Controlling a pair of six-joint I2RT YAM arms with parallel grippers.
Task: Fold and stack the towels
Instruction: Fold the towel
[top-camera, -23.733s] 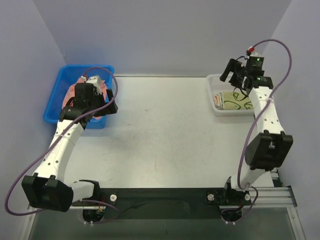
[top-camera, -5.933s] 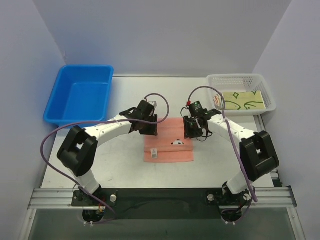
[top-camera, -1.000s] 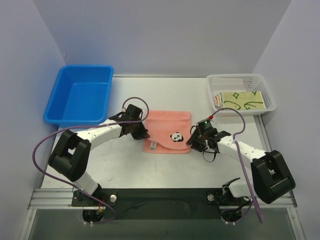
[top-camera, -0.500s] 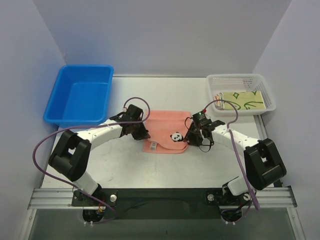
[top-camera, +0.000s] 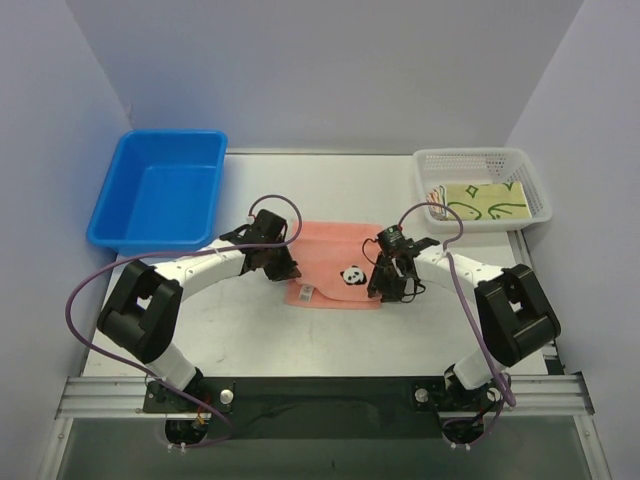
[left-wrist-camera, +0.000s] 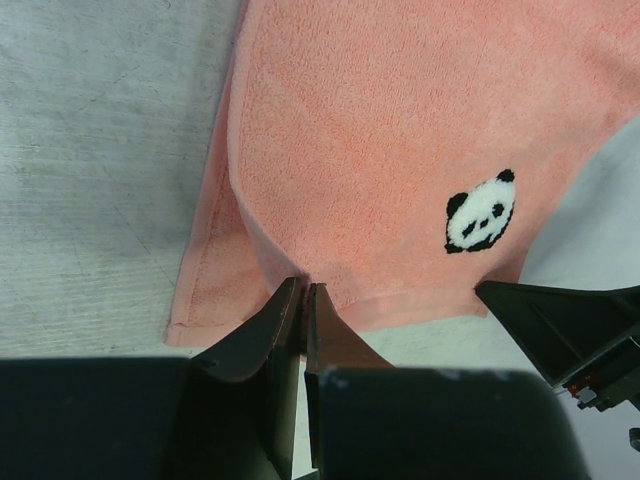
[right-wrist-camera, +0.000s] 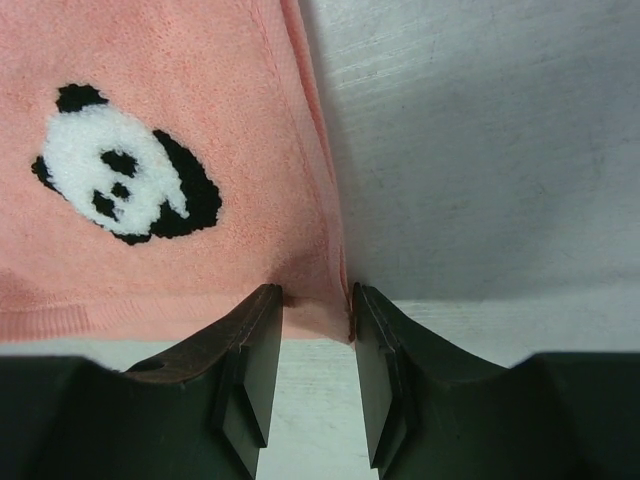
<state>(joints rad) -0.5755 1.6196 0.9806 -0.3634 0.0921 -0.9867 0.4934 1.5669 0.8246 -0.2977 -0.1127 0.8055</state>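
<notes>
Both grippers sit low at the near edge of the pink towel (top-camera: 335, 262). The left gripper (left-wrist-camera: 302, 292) stays pinched shut on the upper layer's hem. The right gripper (right-wrist-camera: 315, 300) has slid inward over the last second and now straddles the near right corner, jaws partly apart; whether it grips is unclear. The towel lies in two layers mid-table (top-camera: 330, 190), so another fold looks next.

Seeing 1 pink towel (top-camera: 335, 262) mid-table, 1 green-print towel (top-camera: 487, 200) in 1 white basket (top-camera: 470, 156) at 2 o'clock, 1 blue bin (top-camera: 160, 195) at 10.
</notes>
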